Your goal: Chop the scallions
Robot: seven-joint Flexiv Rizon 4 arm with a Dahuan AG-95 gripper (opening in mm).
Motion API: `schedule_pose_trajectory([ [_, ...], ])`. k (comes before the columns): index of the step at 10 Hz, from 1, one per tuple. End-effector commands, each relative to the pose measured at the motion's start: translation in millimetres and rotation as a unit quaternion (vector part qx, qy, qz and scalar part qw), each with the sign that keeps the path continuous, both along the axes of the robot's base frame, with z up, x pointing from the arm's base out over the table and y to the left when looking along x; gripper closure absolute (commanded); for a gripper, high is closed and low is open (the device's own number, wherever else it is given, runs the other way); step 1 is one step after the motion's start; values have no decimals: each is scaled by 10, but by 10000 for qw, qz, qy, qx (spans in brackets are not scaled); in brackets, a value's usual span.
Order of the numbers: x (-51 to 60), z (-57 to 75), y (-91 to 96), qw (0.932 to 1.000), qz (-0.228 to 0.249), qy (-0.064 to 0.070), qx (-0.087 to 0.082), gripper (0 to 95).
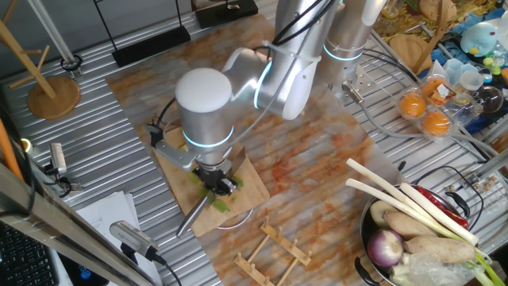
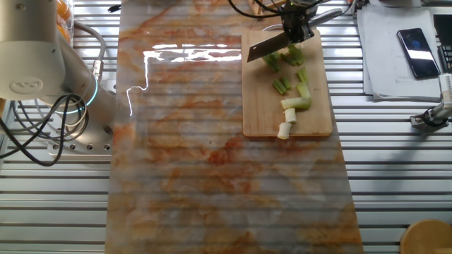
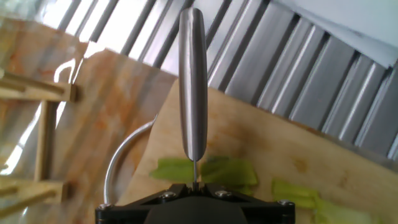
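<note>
- The gripper (image 2: 295,28) hangs over the far end of the wooden cutting board (image 2: 261,113), and its jaws are closed on a knife (image 2: 267,46).
- In the hand view the knife's metal handle (image 3: 192,81) runs straight away from the camera, with green scallion leaf lying on the board just below it.
- In the other fixed view the flat blade angles down to the board's upper left part, its edge touching or just above a green piece; which one cannot be told.
- The scallions (image 2: 291,88) lie cut into short bits in a loose line along the board: green pieces near the blade, paler ones further down.
- One white bit (image 2: 284,130) sits at the board's lower edge, partly over the rim.
- The board rests on a marbled orange mat (image 2: 212,162) that covers the ribbed metal surface (image 2: 395,176).
- In one fixed view a bowl (image 1: 367,230) near the edge holds long white stalks (image 1: 397,199), a red onion (image 1: 386,248) and other vegetables, well apart from the board.
- A phone (image 2: 414,53) lies on papers beside the board.
</note>
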State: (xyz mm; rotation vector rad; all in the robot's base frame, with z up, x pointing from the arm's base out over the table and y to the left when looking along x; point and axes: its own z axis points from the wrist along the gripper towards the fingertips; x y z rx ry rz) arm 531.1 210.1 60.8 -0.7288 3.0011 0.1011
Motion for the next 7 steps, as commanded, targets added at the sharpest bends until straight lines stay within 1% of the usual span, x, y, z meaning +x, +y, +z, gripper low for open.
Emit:
schedule_pose_trajectory([
  [1, -73, -22, -37, 10000, 25, -22, -41, 950],
  [3, -145, -49, -66, 10000, 47, -32, -61, 950],
  [4, -223, -81, -93, 9999, 60, -34, -90, 950],
  [7, -282, -92, -130, 9999, 60, -61, -111, 950],
])
